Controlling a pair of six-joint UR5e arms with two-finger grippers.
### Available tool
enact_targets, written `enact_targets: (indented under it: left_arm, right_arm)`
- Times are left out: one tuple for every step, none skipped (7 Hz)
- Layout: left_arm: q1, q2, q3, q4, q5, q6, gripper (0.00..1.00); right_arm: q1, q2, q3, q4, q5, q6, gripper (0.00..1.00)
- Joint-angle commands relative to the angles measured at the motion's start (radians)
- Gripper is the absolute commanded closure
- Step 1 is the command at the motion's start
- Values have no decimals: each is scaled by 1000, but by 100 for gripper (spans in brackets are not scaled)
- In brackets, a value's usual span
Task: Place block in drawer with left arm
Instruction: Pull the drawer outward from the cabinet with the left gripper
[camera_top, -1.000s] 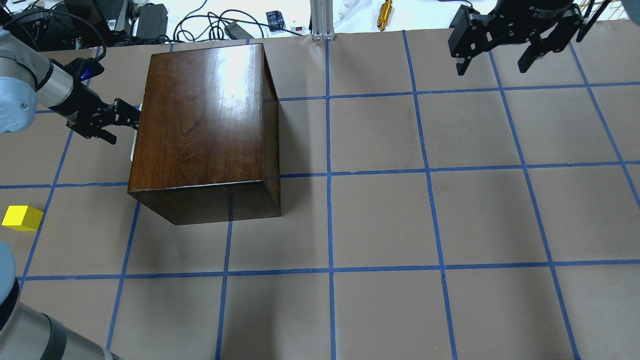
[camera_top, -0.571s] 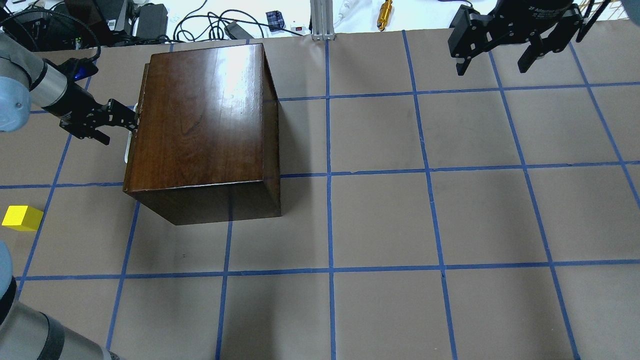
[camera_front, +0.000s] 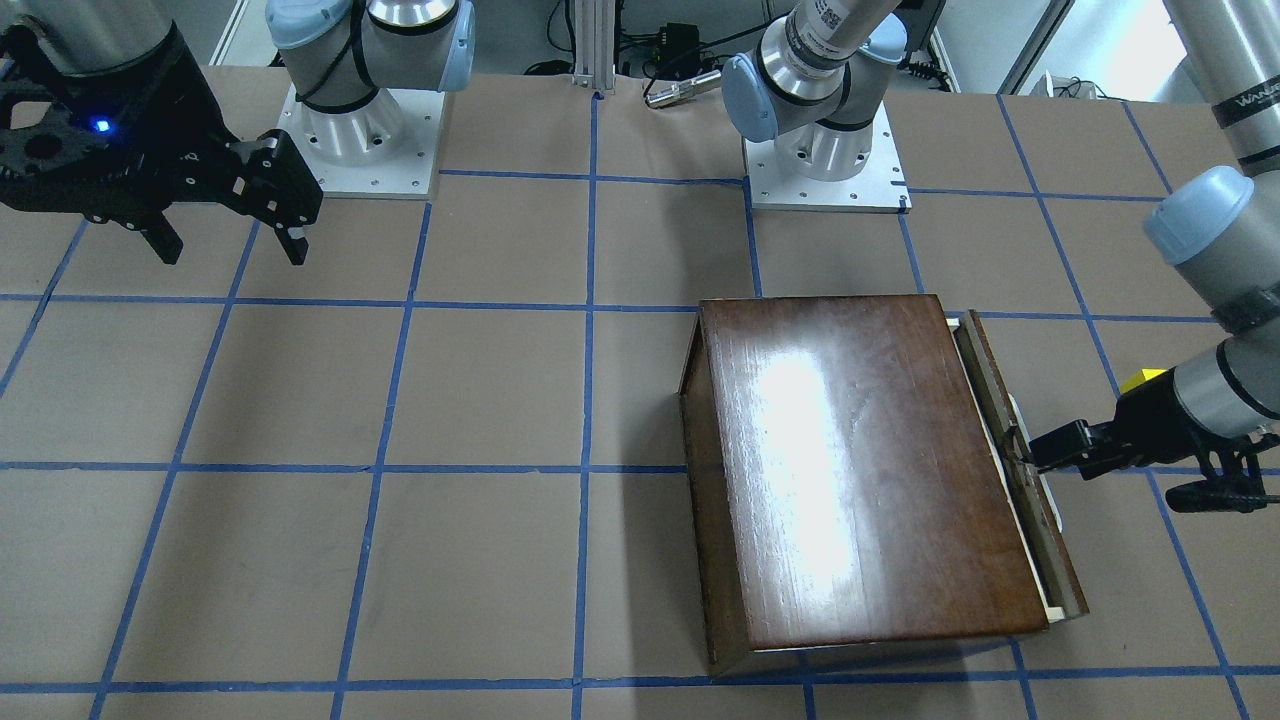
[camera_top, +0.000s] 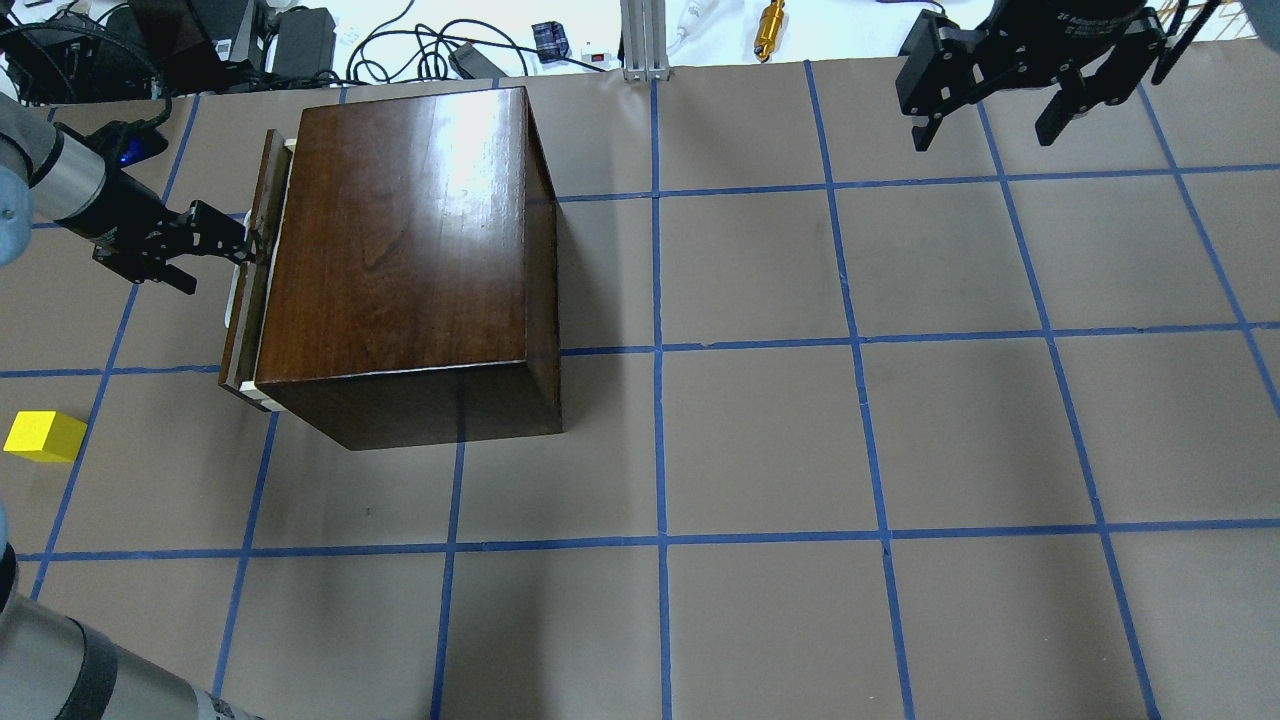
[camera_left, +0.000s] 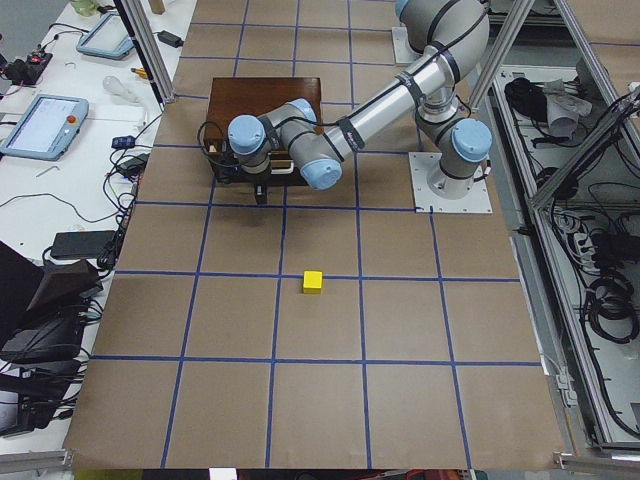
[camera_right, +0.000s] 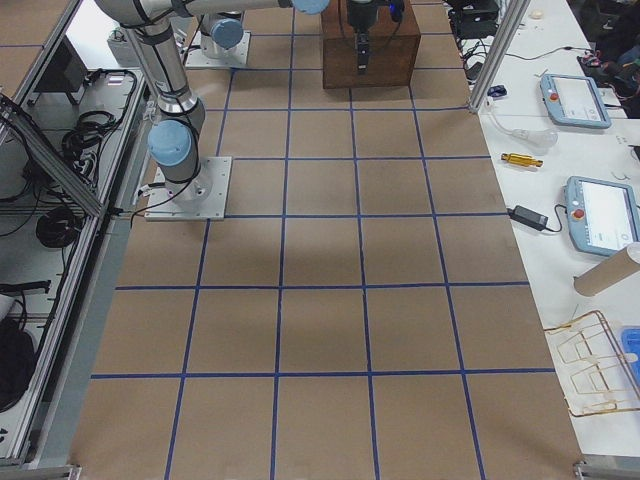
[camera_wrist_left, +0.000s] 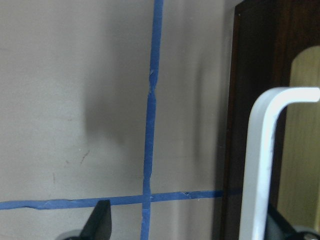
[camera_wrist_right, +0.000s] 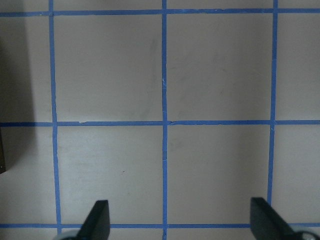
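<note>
The yellow block (camera_top: 43, 437) lies on the table at the far left, apart from the box; it also shows in the exterior left view (camera_left: 313, 282). The glossy dark-brown box (camera_top: 400, 230) has its drawer (camera_top: 250, 270) pulled out a little, a pale strip of tray showing behind the dark front panel. My left gripper (camera_top: 215, 262) is at the drawer's metal pull (camera_wrist_left: 260, 150). Its fingers are spread, with the pull between them, close to one finger. My right gripper (camera_top: 985, 138) is open and empty, high over the far right of the table.
Cables, power bricks and a brass part (camera_top: 770, 28) lie beyond the table's back edge. Blue tape lines grid the brown table (camera_top: 760, 440). The arm bases (camera_front: 825, 150) stand at the robot's side.
My left gripper has moved left, away from the box, and the drawer has slid out with it, from nearly closed to slightly open. The block and right arm have not moved.
</note>
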Motion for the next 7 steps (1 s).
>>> enact_targets:
  left_arm:
    - [36,0,1,0,0,2,0]
    - [49,0,1,0,0,2,0]
    - [68,0,1,0,0,9,0]
    - [74,-2,2,1,0,29,0]
    - [76,-3,2,0,0,29,0]
    - [89,-5,10,0,0,29,0]
    - [112,-12,15,-2,0,31,0]
  right_arm:
    - [0,0,0,0,1,0,0]
    - [0,0,0,0,0,0,0]
    - [0,0,0,0,1,0,0]
    - [-1,-1,0,0,0,0,0]
    - [-1,0,0,0,1,0,0]
    - [0,-1,0,0,0,0,0]
    - [0,-1,0,0,0,0,0]
